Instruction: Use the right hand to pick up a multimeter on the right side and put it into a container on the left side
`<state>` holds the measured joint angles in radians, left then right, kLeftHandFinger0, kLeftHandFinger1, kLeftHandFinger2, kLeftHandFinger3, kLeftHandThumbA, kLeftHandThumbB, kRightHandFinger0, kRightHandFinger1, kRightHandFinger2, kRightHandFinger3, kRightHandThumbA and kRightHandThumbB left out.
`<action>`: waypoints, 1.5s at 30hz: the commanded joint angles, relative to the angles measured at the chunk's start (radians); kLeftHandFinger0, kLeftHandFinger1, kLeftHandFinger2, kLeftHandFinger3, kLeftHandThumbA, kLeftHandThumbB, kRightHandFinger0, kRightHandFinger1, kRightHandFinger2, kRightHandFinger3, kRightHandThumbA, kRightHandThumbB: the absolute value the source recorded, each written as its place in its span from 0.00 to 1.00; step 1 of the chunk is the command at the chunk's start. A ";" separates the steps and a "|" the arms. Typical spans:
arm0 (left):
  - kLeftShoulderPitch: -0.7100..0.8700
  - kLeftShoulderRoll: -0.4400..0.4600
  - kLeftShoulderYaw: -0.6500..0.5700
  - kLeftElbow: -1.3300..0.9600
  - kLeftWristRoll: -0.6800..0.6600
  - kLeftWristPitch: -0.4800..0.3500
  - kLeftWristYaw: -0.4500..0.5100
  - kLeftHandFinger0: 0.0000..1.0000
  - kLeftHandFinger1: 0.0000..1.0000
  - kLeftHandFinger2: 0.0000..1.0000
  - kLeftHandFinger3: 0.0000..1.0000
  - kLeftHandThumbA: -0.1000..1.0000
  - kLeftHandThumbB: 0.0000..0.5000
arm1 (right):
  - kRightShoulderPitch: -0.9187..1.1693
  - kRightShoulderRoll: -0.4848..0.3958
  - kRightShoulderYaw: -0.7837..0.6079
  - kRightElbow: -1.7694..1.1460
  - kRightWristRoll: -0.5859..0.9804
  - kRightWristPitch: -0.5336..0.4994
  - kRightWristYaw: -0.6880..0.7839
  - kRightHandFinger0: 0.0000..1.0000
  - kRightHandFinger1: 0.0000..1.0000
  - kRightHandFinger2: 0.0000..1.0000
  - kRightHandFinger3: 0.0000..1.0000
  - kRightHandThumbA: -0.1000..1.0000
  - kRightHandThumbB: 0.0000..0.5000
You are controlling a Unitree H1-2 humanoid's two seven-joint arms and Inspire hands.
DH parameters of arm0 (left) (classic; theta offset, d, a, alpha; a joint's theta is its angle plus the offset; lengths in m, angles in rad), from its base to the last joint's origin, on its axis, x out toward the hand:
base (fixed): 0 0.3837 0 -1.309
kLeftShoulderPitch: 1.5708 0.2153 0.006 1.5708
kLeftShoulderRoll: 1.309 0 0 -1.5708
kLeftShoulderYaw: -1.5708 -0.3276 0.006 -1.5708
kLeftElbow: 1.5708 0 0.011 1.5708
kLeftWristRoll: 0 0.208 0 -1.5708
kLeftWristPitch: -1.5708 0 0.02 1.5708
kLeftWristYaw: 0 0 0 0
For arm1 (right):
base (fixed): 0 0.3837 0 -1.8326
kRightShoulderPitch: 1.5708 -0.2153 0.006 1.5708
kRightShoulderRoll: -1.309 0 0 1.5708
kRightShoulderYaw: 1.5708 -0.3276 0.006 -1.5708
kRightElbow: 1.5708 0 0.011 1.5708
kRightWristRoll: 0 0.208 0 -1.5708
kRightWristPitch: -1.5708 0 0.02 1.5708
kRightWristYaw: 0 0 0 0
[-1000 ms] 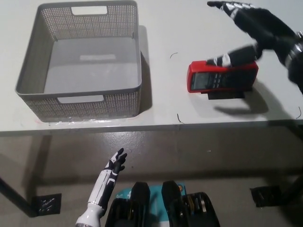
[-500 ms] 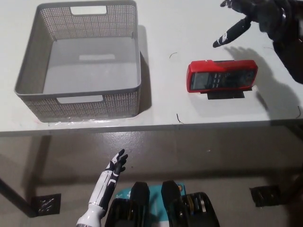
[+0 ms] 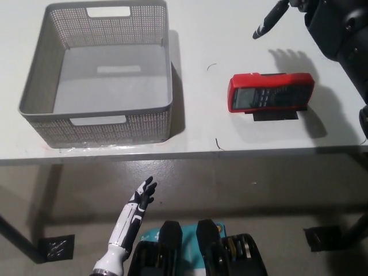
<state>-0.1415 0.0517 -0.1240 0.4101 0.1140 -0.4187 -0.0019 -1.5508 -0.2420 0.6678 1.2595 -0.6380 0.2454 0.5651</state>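
Since the earlier frames, the right robot hand (image 3: 299, 11) had been drawn back from above the multimeter (image 3: 271, 92) to the top right corner of the head view, while the multimeter had been left in nearly the same spot. The red multimeter was seen lying flat on the right part of the white bench (image 3: 230, 34), long side across the view, its display toward the left, with a black stand showing under its near edge. Nothing was touching it; a shadow of spread fingers was cast on the bench just beyond its far right end. The black right robot hand was held above the bench, well apart from the multimeter, mostly cut off by the upper picture edge; one finger (image 3: 267, 23) was seen stretched out toward the left, and nothing was held, though how far the remaining fingers were spread could not be told fully. The grey perforated container (image 3: 98, 123) was seen on the left part of the bench, well apart from the multimeter, with cut-out handles at its near and far walls and only its bare floor visible inside. The white left robot hand (image 3: 142, 195) was hung below the bench edge at the lower left, fingers apart and holding nothing, over the grey floor (image 3: 276, 195).
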 commanded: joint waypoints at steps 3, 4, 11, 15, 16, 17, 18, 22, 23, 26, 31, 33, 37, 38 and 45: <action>-0.022 0.005 -0.007 -0.027 -0.001 -0.051 -0.010 1.00 1.00 1.00 1.00 1.00 0.99 | -0.051 -0.013 0.021 0.015 -0.032 -0.068 -0.019 1.00 1.00 1.00 1.00 0.93 1.00; -0.020 0.004 -0.006 -0.029 -0.006 -0.051 -0.012 1.00 1.00 1.00 1.00 1.00 0.99 | -0.047 -0.013 0.030 0.019 -0.038 -0.080 -0.019 1.00 1.00 1.00 1.00 0.95 1.00; -0.028 0.008 -0.007 -0.027 0.001 -0.051 -0.013 1.00 1.00 1.00 1.00 1.00 0.97 | -0.019 -0.007 0.036 0.055 -0.026 -0.140 0.013 1.00 1.00 1.00 1.00 0.88 1.00; -0.028 0.008 -0.006 -0.026 -0.003 -0.051 -0.016 1.00 1.00 1.00 1.00 1.00 1.00 | 0.008 0.000 0.061 0.078 -0.032 -0.176 0.052 1.00 1.00 1.00 1.00 0.91 1.00; -0.028 0.007 -0.007 -0.023 -0.003 -0.051 -0.015 1.00 1.00 1.00 1.00 1.00 1.00 | 0.013 -0.002 0.052 0.085 -0.019 -0.181 0.061 1.00 1.00 1.00 1.00 0.91 1.00; -0.029 0.007 -0.008 -0.020 -0.002 -0.051 -0.014 1.00 1.00 1.00 1.00 1.00 1.00 | 0.017 -0.004 0.046 0.090 -0.013 -0.184 0.063 1.00 1.00 1.00 1.00 0.90 1.00; -0.030 0.008 -0.009 -0.019 0.000 -0.051 -0.012 1.00 1.00 1.00 1.00 1.00 0.99 | 0.019 -0.006 0.045 0.095 -0.013 -0.189 0.066 1.00 1.00 1.00 1.00 0.93 1.00; -0.031 0.012 -0.010 -0.019 0.002 -0.051 -0.018 1.00 1.00 1.00 1.00 1.00 0.95 | 0.045 -0.010 0.021 0.123 0.007 -0.181 0.057 1.00 1.00 1.00 1.00 0.91 1.00; -0.032 0.013 -0.011 -0.017 0.003 -0.051 -0.019 1.00 1.00 1.00 1.00 1.00 0.95 | 0.050 -0.010 0.012 0.126 0.013 -0.177 0.052 1.00 1.00 1.00 1.00 0.89 1.00; -0.032 0.014 -0.011 -0.019 0.004 -0.051 -0.023 1.00 1.00 1.00 1.00 1.00 0.97 | 0.069 -0.003 0.007 0.136 0.010 -0.166 0.043 1.00 1.00 1.00 1.00 0.93 1.00; -0.029 0.014 -0.010 -0.024 0.006 -0.051 -0.024 1.00 1.00 1.00 1.00 1.00 0.97 | 0.098 0.008 -0.009 0.149 0.012 -0.156 0.019 1.00 1.00 1.00 1.00 0.92 1.00; -0.033 0.015 -0.008 -0.021 0.004 -0.051 -0.024 1.00 1.00 1.00 1.00 1.00 0.98 | 0.107 0.014 -0.006 0.153 0.008 -0.160 0.019 1.00 1.00 1.00 1.00 0.94 1.00; -0.038 0.016 -0.014 -0.020 0.008 -0.051 -0.028 1.00 1.00 1.00 1.00 1.00 0.99 | 0.135 0.020 0.015 0.160 -0.015 -0.186 0.001 1.00 1.00 1.00 1.00 0.97 1.00; -0.038 0.018 -0.012 -0.022 0.011 -0.051 -0.026 1.00 1.00 1.00 1.00 1.00 0.99 | 0.139 0.025 0.015 0.162 -0.014 -0.185 -0.001 1.00 1.00 1.00 1.00 0.95 1.00; -0.049 0.020 -0.016 -0.019 0.023 -0.051 -0.017 1.00 1.00 1.00 1.00 1.00 0.97 | 0.143 0.036 0.019 0.172 -0.017 -0.177 -0.013 1.00 1.00 1.00 1.00 0.94 1.00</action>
<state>-0.1621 0.0685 -0.1296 0.4102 0.1211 -0.4285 -0.0221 -1.3729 -0.2121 0.6802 1.4226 -0.6420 0.0777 0.5717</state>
